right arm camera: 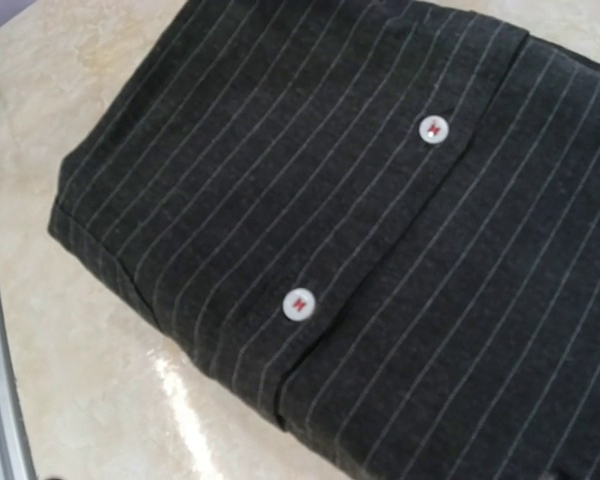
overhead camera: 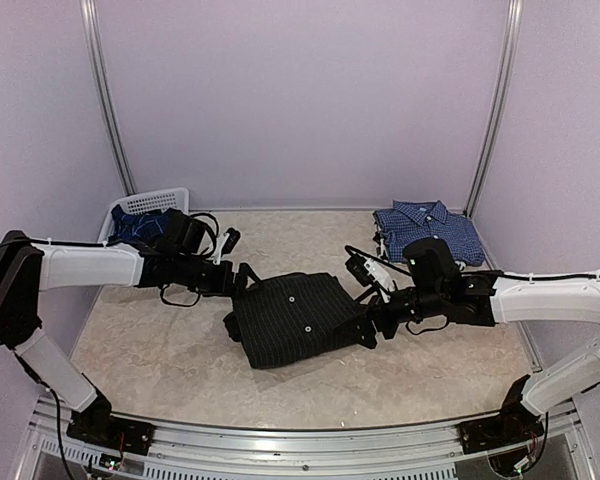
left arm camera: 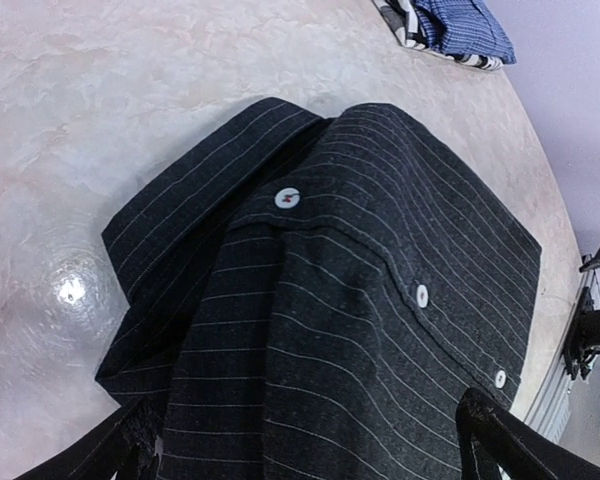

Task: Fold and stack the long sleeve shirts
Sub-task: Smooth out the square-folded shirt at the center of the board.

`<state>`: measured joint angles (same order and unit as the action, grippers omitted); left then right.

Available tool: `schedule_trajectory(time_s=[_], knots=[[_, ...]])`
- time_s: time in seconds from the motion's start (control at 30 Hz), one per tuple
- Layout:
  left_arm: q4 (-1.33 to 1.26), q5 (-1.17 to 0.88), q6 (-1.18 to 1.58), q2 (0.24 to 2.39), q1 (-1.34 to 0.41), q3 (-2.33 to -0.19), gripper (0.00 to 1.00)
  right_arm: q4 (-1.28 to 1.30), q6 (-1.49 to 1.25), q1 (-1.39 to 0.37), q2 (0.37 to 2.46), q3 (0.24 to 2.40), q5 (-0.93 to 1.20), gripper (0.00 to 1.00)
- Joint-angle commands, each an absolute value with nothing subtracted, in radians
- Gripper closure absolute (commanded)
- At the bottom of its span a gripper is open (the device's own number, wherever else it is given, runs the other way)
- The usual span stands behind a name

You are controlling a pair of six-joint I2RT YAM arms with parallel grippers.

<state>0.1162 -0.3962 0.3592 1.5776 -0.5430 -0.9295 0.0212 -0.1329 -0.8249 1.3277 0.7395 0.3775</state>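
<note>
The black pinstriped shirt (overhead camera: 295, 318) lies folded at the table's middle, button placket up; it fills the left wrist view (left arm camera: 360, 300) and the right wrist view (right arm camera: 360, 200). My left gripper (overhead camera: 242, 282) is at its left edge, by the collar. Its fingers (left arm camera: 510, 440) stand wide apart with the cloth between them, so it is open (left arm camera: 300, 445). My right gripper (overhead camera: 372, 325) is at the shirt's right edge. Only dark slivers of its fingers show at the bottom corners of its wrist view, far apart. The blue-and-white checked shirt (overhead camera: 428, 230) lies folded at the back right. The darker blue plaid shirt (overhead camera: 140, 224) sits in the basket.
A white lattice basket (overhead camera: 165, 198) stands at the back left, behind my left arm. Purple walls close the back and both sides. A metal rail (overhead camera: 300, 440) runs along the near edge. Bare marbled table (overhead camera: 160, 350) surrounds the black shirt.
</note>
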Motion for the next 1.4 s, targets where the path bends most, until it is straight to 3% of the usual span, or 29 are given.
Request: schedule_trajectory(time_s=[0.0,0.07,0.37,0.53,0.77,1.03,1.37], knots=[[0.077,-0.321,0.356,1.608,-0.567,-0.901,0.01,0.002,-0.145,-0.833,1.329,0.763,0.394,0.0],[0.06,-0.349,0.352,1.623,-0.586,-0.893,0.03,0.002,-0.148,-0.833,1.328,0.759,0.393,0.0],[0.015,-0.422,0.375,1.678,-0.606,-0.868,0.29,-0.026,-0.157,-0.832,1.343,0.752,0.402,0.0],[0.011,-0.454,0.373,1.655,-0.606,-0.876,0.52,-0.029,-0.157,-0.833,1.347,0.75,0.4,0.0],[0.007,-0.567,0.435,1.61,-0.617,-0.92,0.98,-0.036,-0.158,-0.832,1.365,0.753,0.405,0.0],[-0.081,-0.711,0.643,1.562,-0.691,-0.953,1.0,0.023,-0.165,-0.83,1.344,0.778,0.31,0.01],[-0.6,-0.84,1.123,1.529,-0.721,-0.83,1.0,0.066,-0.162,-0.799,1.332,0.806,0.277,0.01]])
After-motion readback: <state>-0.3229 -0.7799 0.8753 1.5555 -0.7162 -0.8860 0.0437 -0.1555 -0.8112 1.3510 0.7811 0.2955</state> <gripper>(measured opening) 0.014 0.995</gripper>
